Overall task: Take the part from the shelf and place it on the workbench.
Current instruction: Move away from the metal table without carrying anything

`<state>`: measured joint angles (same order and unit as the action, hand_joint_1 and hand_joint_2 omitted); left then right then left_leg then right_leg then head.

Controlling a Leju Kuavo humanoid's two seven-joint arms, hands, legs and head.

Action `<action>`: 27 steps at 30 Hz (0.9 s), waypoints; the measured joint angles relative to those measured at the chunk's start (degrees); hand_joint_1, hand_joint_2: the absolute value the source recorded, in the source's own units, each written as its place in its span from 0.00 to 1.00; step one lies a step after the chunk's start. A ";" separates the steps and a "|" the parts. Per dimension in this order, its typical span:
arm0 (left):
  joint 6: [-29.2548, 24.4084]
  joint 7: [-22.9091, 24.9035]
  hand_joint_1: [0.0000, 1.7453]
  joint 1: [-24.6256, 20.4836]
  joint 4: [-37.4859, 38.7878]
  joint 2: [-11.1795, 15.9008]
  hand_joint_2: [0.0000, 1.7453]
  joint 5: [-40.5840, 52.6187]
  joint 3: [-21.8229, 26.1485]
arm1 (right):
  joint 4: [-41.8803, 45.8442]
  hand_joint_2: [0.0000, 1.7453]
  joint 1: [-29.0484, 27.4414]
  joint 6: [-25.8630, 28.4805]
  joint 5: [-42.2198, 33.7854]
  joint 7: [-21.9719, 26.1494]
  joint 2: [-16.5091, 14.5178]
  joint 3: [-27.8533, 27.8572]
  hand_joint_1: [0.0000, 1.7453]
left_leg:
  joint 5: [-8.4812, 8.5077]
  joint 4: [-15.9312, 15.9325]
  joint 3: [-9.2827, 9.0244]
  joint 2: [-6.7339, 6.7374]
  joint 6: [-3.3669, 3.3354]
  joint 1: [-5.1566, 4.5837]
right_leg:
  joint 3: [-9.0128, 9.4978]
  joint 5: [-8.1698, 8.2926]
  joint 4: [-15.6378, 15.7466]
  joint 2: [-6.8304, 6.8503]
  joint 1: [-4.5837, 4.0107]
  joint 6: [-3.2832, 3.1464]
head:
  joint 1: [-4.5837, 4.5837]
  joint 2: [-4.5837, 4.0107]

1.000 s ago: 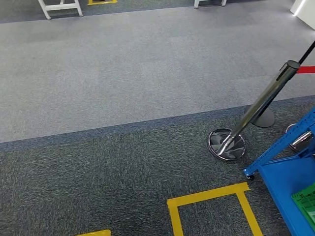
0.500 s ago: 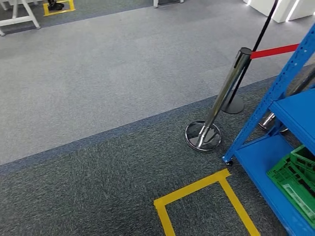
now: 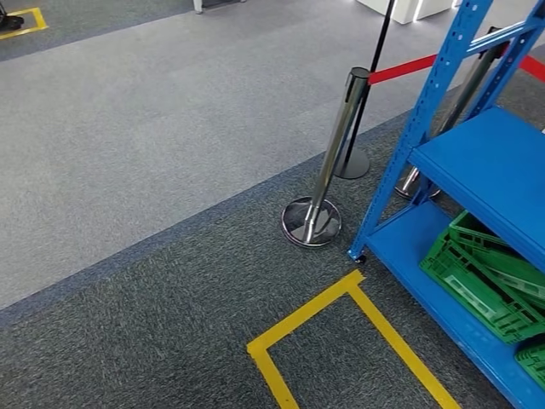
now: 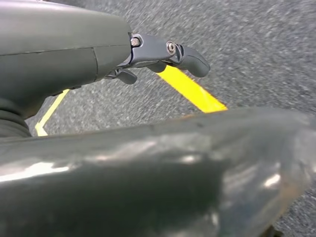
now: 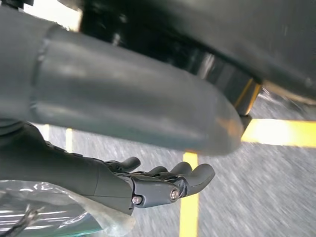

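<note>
The view has swung toward the blue shelf [image 3: 475, 162]. Left hand [image 4: 164, 52] and right hand [image 5: 160, 185] hang with fingers loosely spread, apparently holding nothing; green crates [image 3: 482, 277] lie on the lowest shelf, well apart from them.

Your head view cuts the blue shelf [image 3: 488, 162] off at the right edge, and the green crates [image 3: 482, 281] on its lowest level run out of frame. The carpet [image 5: 238, 197] under your right hand [image 5: 149, 185] is blurred.

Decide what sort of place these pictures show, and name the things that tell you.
Probably an indoor robot test or demonstration area: yellow floor tape marks a standing spot on carpet, a blue metal shelf holds green crates, and a chrome barrier post carries a red belt.
</note>
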<state>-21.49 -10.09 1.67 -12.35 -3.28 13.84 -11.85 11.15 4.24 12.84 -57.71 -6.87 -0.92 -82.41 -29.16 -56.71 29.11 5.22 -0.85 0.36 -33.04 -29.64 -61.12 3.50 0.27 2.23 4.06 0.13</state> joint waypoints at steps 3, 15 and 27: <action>-0.16 -0.24 0.00 -0.02 0.08 0.02 0.00 -0.04 0.00 | -0.01 0.00 -0.69 -0.95 -4.51 1.56 0.04 2.96 0.00 | -0.37 -0.35 -0.24 1.72 0.68 -0.48 | 1.79 0.58 3.48 1.26 -0.45 -1.07 | -0.12 0.00; -0.86 -1.02 0.00 0.27 0.31 0.07 0.00 -0.40 -0.01 | -0.05 0.00 -1.47 -2.63 -9.55 4.26 0.04 9.74 0.00 | -0.80 -6.74 3.38 -7.55 0.99 0.30 | 1.96 1.15 3.37 -8.53 -0.32 -2.95 | -0.62 0.00; -1.37 -0.91 0.00 0.18 0.69 -0.04 0.00 0.72 -0.76 | -0.75 0.00 -1.31 -1.95 -6.77 4.26 0.05 11.29 0.00 | 0.70 -0.21 1.20 -2.53 -0.59 0.48 | -7.27 -5.33 -12.37 -3.78 0.05 0.05 | 0.33 0.00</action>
<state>-22.86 -10.99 1.85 -11.66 -3.32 14.56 -12.61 10.40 2.93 10.89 -64.48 -2.61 -0.87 -71.12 -28.47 -56.92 30.31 2.69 -1.44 0.84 -40.31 -34.97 -73.49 -0.29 0.32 2.28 4.39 0.13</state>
